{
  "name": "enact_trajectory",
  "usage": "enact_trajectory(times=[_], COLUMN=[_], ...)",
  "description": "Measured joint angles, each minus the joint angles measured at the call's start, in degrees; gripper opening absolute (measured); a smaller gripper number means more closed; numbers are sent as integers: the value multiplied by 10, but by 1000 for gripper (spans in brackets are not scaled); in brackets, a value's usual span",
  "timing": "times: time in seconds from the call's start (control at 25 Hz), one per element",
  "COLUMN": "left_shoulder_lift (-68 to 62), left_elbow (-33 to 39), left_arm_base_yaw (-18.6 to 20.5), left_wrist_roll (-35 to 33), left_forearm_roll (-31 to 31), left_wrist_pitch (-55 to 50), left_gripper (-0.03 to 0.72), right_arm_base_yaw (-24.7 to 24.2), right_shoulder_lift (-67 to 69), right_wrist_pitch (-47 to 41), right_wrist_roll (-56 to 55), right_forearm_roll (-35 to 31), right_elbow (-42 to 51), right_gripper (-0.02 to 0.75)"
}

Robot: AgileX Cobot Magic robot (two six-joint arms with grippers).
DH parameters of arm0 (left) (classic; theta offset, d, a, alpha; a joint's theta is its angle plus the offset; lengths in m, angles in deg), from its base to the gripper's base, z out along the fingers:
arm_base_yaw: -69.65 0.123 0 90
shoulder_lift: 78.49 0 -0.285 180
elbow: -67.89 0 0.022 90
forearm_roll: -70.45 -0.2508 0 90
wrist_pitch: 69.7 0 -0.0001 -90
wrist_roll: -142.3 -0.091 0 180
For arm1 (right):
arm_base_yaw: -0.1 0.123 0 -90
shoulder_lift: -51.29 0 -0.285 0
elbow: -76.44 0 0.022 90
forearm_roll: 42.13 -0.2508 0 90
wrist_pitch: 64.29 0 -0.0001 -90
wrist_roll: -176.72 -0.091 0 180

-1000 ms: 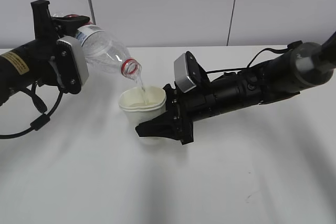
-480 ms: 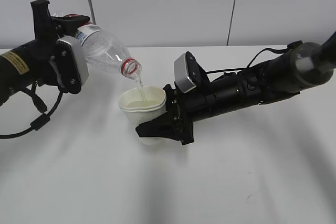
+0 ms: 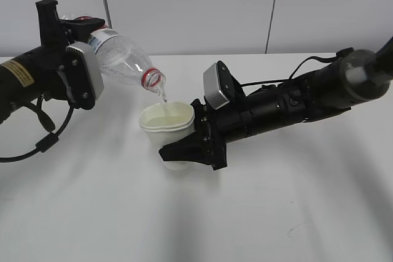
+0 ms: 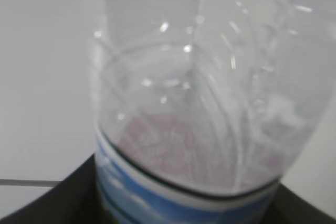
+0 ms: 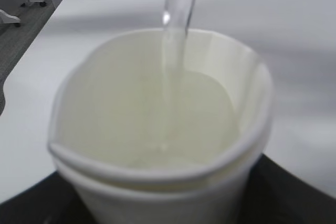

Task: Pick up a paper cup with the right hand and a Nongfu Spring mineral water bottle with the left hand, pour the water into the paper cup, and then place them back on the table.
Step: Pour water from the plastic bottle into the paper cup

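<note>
Above the white table (image 3: pixel 258 213), the right hand (image 3: pixel 187 148) pinches a soft, squashed paper cup (image 3: pixel 167 124). The left hand (image 3: pixel 77 59) clamps the tilted bottle (image 3: pixel 123 59) just above the cup, pouring; both likely crush easily.

Table (image 3: pixel 258 213): large, plain white, flat top. Small dark mark (image 3: pixel 293 230) near front right. Black cable (image 3: pixel 27 145) hangs from the left arm above it.
</note>
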Motion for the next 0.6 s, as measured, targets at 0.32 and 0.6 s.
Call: enact_trajectory(times=[0.32, 0.6], left_shoulder_lift=[0, 0], left_elbow=[0, 0], left_arm_base_yaw=[0, 0], left_wrist_roll=[-1, -2], left_forearm_roll=[0, 0], left_wrist_pitch=[3, 3], left_gripper=[402, 401], right_arm_base_yaw=[0, 0], right_shoulder_lift=[0, 0], right_wrist_pitch=[0, 0], right_wrist_roll=[0, 0], right_forearm_roll=[1, 2], right_elbow=[0, 0], right_gripper=[461, 461])
